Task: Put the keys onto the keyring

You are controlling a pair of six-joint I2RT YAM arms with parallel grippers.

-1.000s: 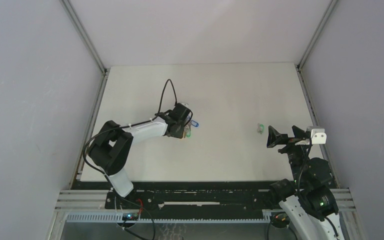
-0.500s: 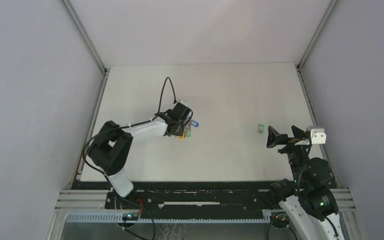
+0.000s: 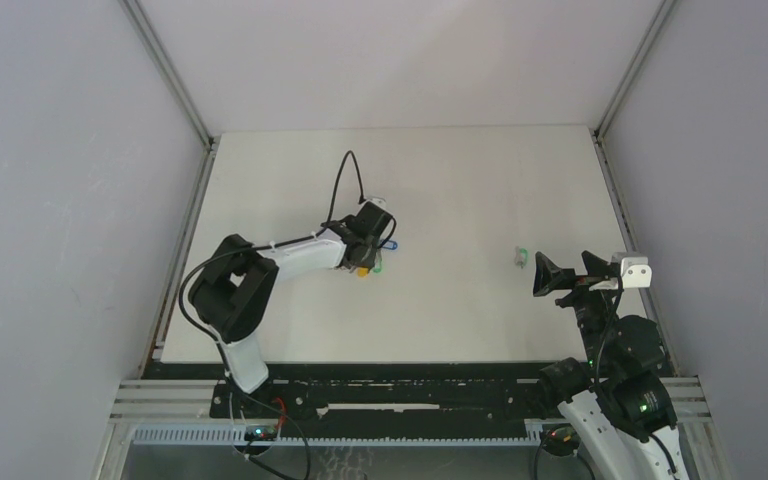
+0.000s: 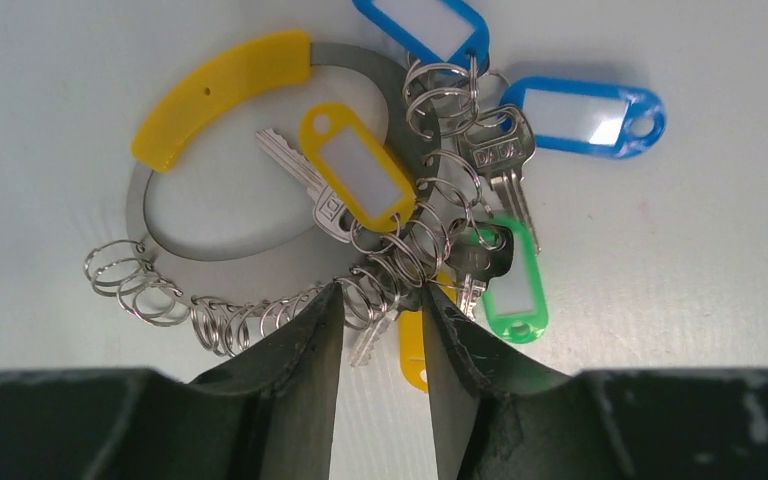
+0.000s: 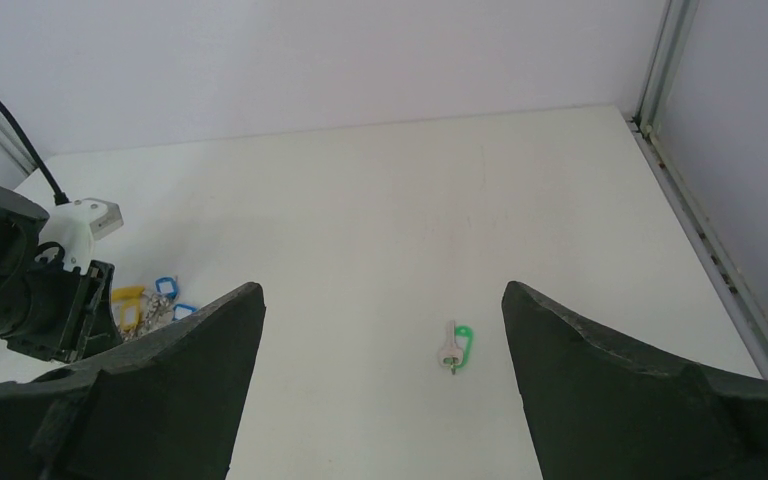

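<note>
**Left pincer (image 4: 378, 292) narrowed around small rings (image 4: 210, 322) of the keyring (image 4: 222, 95); grip uncertain.**
Keyring lies flat, its oval running lower-left to upper-right, keys (image 4: 495, 160) bunched rightward. Right pincer (image 5: 380, 292) gapes wide before a lone green key (image 5: 453, 347) on the white surface (image 3: 460, 180) between grey walls (image 3: 60, 200).

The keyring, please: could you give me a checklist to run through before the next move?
1. keyring lies flat on the table: ok.
2. left gripper straddles its small rings: ok.
3. left gripper's hold is firm: cannot tell.
4. right gripper open and empty: ok.
5. loose green key unobstructed ahead of the right gripper: ok.
6. loose green key on the keyring: not ok, it lies apart.
</note>
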